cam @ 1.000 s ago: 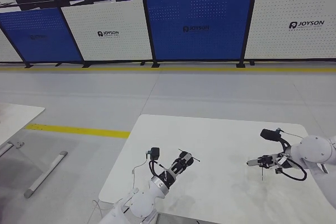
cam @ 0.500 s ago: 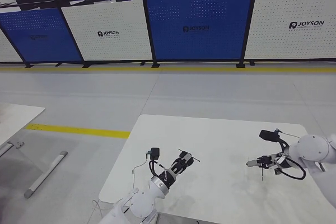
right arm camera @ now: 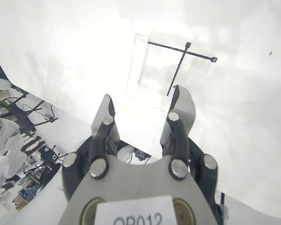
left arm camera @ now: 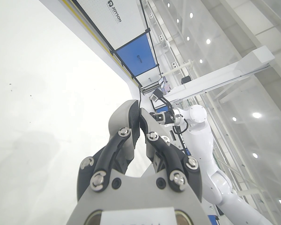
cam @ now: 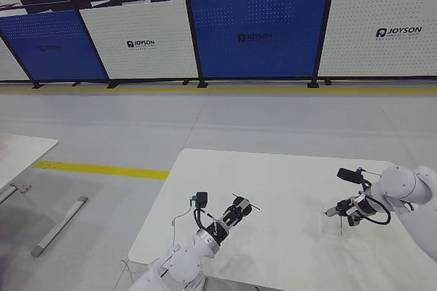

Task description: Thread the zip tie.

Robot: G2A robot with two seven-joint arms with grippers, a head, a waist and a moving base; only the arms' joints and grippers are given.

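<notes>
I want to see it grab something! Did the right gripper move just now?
Yes, a little. The right gripper tipped down over the zip ties on the white table, and it moved a little lower toward the table.

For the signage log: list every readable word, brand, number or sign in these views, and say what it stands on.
"JOYSON", beside a logo: white pegboard panel and blue pegboard panel.
Fine print under that name: too small to read.
"OP012": right wrist label, its lower edge cut off.
Print on the left wrist label: cut off, unreadable.
</notes>
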